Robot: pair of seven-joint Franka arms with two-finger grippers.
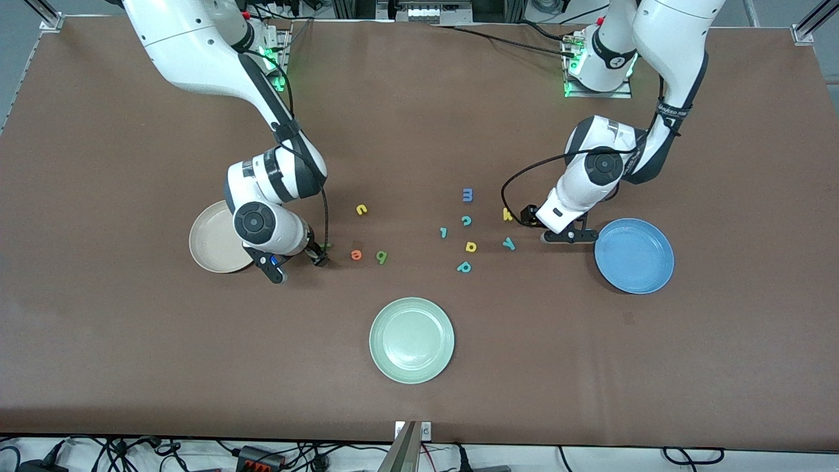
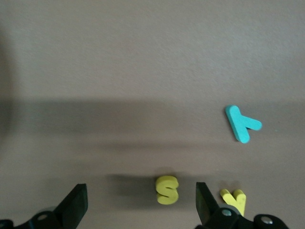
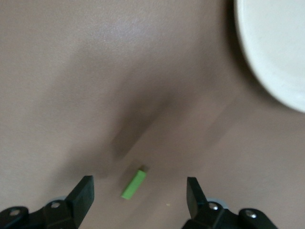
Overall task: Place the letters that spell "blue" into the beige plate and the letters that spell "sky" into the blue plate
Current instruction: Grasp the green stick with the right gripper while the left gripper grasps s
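Note:
My right gripper (image 1: 298,261) (image 3: 139,198) is open beside the beige plate (image 1: 213,252) (image 3: 276,52), low over the table. The green bar "l" (image 3: 134,185) (image 1: 326,247) lies untouched between its fingers. Orange "e" (image 1: 356,254), green "b" (image 1: 381,257) and yellow "u" (image 1: 361,209) lie toward the table's middle. My left gripper (image 1: 569,236) (image 2: 140,202) is open next to the blue plate (image 1: 634,255). The yellow "s" (image 2: 167,189) lies between its fingers, nearer one finger, and is hidden in the front view. Yellow "k" (image 1: 507,214) (image 2: 234,199) and teal "y" (image 1: 508,244) (image 2: 242,123) lie close by.
A pale green plate (image 1: 411,339) sits near the front camera. Blue "m" (image 1: 468,194), teal "c" (image 1: 466,220), a teal hooked letter (image 1: 444,232), yellow "a" (image 1: 470,246) and teal "p" (image 1: 464,266) are scattered mid-table.

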